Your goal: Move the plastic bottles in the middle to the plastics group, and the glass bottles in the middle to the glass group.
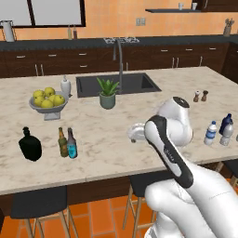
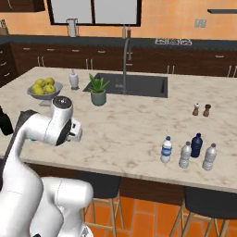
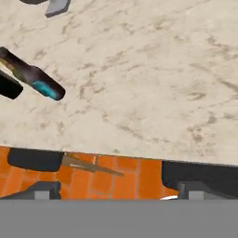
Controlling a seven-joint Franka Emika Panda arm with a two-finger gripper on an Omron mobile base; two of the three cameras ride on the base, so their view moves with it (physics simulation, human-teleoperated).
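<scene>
The slim dark brown bottle with the cyan label stands at the counter's left, beside the amber bottle and near the black flask. At the right end, the blue-labelled water bottle and a plain greyish bottle stand by the dark blue bottle. A second greyish bottle stands just right of them. My gripper hangs open and empty over the counter's front edge, between the two groups.
A bowl of lemons, a white soap bottle, a potted plant and the sink sit further back. Salt and pepper shakers stand right of the sink. Dark stools line the near side below the counter.
</scene>
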